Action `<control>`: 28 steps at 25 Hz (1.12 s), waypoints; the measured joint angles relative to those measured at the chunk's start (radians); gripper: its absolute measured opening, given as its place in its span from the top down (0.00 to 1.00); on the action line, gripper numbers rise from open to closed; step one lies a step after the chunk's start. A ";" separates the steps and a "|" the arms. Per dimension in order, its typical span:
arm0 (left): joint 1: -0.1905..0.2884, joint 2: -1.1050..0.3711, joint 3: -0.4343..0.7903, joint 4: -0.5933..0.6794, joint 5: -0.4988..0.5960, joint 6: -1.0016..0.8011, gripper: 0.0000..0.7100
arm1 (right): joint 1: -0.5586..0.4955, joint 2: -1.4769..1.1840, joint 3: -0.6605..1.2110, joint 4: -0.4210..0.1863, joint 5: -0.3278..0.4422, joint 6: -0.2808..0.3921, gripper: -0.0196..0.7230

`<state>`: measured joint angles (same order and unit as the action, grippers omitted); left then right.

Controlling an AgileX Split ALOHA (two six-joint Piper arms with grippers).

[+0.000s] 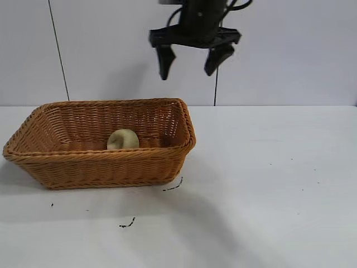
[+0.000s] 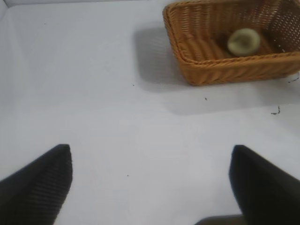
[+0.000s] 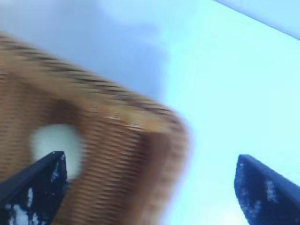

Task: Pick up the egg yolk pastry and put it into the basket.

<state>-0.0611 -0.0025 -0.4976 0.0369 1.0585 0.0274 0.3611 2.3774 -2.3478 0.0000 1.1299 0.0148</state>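
Sitting inside the basket [image 1: 100, 162] already is the egg yolk pastry [image 1: 122, 139], resting on the woven floor toward the back wall, roughly mid-basket. So I'd say the job looks basically done at this point.

Up above, the right gripper [image 1: 192, 58] hangs in the air over the basket's right end, well clear of the rim, fingers spread apart and holding nothing. My guess is that it's up there because it let go of the pastry and doesn't need to be down low. Its own wrist view looks down past the basket's corner, with the pale lump visible inside.

The left gripper [image 2: 150, 183] only shows in its own wrist camera. It sits off to the side over bare table [image 2: 93, 93], well away from the basket, jaws wide and empty too. It looks parked, which makes sense if one arm handles the whole thing.

Count-wise: one basket, one pastry, two grippers. There are also a few small dark specks [image 1: 127, 225] on the table in front of the basket; can't tell what they are.
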 joint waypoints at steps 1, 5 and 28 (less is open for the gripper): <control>0.000 0.000 0.000 0.000 0.000 0.000 0.02 | -0.038 0.000 0.000 0.000 0.007 -0.002 0.04; 0.000 0.000 0.000 0.000 0.000 0.000 0.02 | -0.172 0.000 0.000 0.000 0.062 -0.004 0.04; 0.000 0.000 0.000 0.000 0.000 0.000 0.02 | -0.322 -0.630 0.763 0.000 0.077 0.000 0.04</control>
<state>-0.0611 -0.0025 -0.4976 0.0369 1.0585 0.0274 0.0391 1.7472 -1.5847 0.0000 1.2068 0.0147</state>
